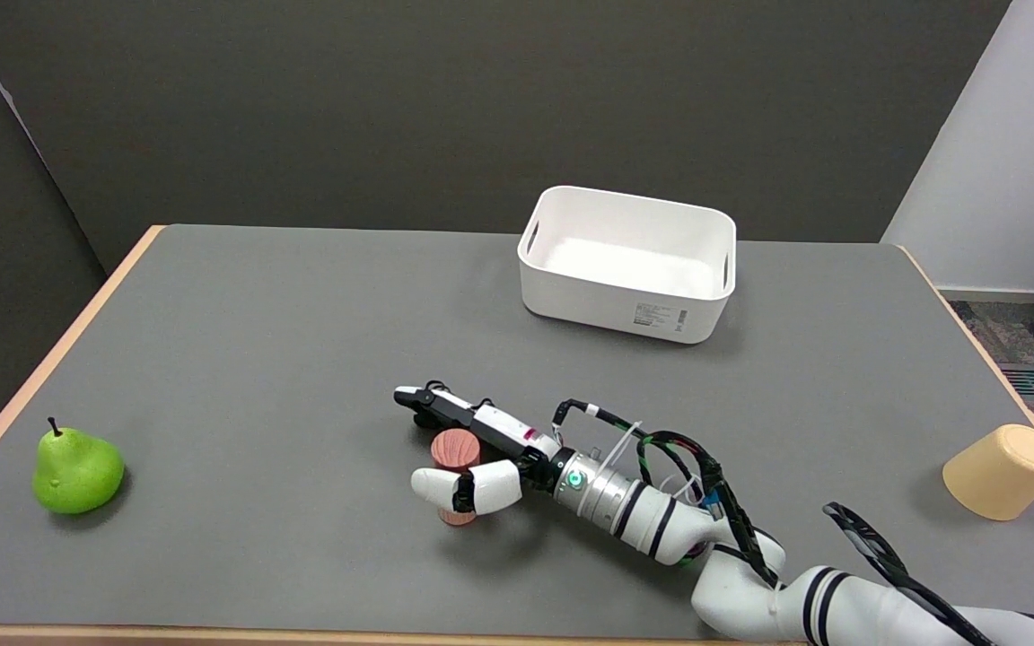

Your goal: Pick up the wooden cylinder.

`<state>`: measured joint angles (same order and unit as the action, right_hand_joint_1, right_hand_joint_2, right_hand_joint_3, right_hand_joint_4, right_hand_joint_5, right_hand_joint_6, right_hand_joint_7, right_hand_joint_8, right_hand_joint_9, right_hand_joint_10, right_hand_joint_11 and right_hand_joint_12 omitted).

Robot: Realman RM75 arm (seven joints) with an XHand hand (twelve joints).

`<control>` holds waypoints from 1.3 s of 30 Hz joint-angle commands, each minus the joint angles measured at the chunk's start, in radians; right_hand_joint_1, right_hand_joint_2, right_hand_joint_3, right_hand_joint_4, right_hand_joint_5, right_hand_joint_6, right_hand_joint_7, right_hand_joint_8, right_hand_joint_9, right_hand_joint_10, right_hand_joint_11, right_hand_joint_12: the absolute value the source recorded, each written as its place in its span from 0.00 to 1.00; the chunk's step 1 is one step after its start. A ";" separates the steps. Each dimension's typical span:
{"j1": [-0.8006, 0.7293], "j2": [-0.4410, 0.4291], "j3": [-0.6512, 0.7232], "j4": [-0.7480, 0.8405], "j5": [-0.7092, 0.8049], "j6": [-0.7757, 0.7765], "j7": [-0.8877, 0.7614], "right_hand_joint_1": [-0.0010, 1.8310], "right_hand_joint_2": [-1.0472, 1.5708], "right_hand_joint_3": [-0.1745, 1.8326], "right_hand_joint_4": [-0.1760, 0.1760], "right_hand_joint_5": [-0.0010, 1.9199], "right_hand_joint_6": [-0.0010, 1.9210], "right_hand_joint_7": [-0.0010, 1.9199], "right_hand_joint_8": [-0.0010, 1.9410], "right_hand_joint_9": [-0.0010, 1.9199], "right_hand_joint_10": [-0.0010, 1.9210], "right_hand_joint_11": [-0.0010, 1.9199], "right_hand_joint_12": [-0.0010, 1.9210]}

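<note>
My right hand (472, 449) lies low over the table (257, 341) near its front middle, and it is open around the wooden cylinder (455, 450): the thumb crosses the front of its side while the long fingers (445, 411) run along behind it, so the reddish block stands upright between them with its round top showing above the thumb and its base showing below. I cannot tell whether the base is resting on the surface or is just clear of it. My worry is the coming hold. The thumb seems to be beside the middle of a smooth, round side, and the fingers behind look nearly straight rather than wrapped, so I judge that the cylinder could roll or twist out sideways as I raise it, or tip if the pressure from the two sides is not level. If it slips, it would drop to the table and might roll off toward the front edge, which is near. Squeezing hard could squirt it out instead of securing it. Lifting slowly and straight would be my safest course. Farther out, the green pear (77, 469) at the left, the white bin (627, 309) beyond and the yellow cup (1002, 471) standing upside down at the right are all well apart from me, so I see little risk of striking them.
</note>
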<state>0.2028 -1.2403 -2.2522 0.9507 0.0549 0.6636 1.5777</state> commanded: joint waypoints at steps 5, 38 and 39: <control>0.001 -0.003 0.006 -0.006 0.028 0.027 -0.011 0.39 0.65 0.56 0.07 0.03 0.17 0.01 0.11 0.00 0.08 0.00 0.25; -0.032 -0.006 -0.004 0.012 0.134 0.051 -0.097 0.47 0.67 0.55 0.11 0.19 0.45 0.28 0.32 0.21 0.44 0.19 0.74; -0.033 -0.007 -0.005 0.013 0.141 0.048 -0.097 0.49 0.68 0.54 0.09 0.20 0.47 0.29 0.33 0.21 0.47 0.22 0.78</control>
<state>0.1801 -1.2444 -2.2522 0.9606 0.1554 0.7226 1.5003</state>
